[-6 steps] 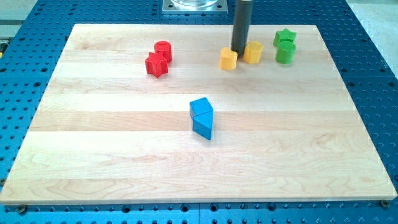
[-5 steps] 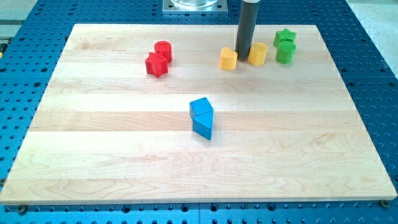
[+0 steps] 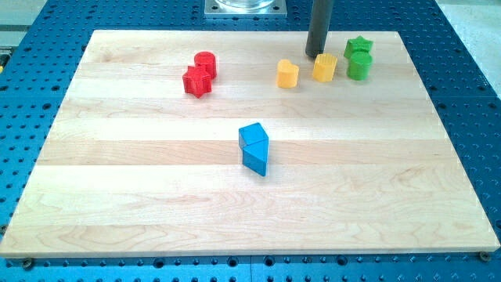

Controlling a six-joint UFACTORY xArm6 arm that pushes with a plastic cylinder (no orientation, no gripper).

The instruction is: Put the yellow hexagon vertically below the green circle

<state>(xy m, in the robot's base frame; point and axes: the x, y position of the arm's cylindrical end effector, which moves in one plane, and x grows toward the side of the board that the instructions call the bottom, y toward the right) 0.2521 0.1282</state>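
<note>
You can see my tip [image 3: 316, 55] has slid from between the two yellow blocks to just above the yellow hexagon [image 3: 325, 67], holding nothing, so it can push the hexagon down under the green circle [image 3: 358, 65] in the upper right.

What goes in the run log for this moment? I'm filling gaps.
tip: just above yellow hexagon | hexagon: left of green circle, not below | task: undone

My tip [image 3: 316, 56] has moved from left of the yellow hexagon [image 3: 325, 67] to just above it.
</note>
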